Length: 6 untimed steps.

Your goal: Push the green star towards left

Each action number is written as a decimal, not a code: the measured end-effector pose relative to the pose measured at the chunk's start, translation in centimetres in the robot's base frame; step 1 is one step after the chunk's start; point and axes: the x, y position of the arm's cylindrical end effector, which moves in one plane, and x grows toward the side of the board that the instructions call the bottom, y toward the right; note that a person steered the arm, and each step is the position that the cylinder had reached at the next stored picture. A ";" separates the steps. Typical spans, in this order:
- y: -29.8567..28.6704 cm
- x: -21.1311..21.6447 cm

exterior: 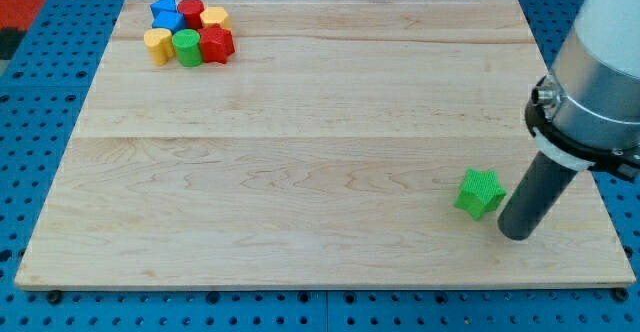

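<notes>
The green star [479, 193] lies on the wooden board [300, 152] at the view's lower right, alone. My tip [517, 234] rests on the board just to the right of the star and slightly below it, very close to its right edge; I cannot tell whether they touch. The dark rod rises up and to the right to the arm's grey body.
A tight cluster sits at the view's top left: a blue block [166, 14], a red cylinder [191, 12], a yellow block [214, 18], a yellow heart-like block [157, 45], a green cylinder [187, 47] and a red star-like block [216, 44]. Blue pegboard [40, 122] surrounds the board.
</notes>
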 end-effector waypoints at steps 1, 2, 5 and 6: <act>2.2 0.0; 3.0 -0.2; 2.8 -3.5; 0.7 -4.5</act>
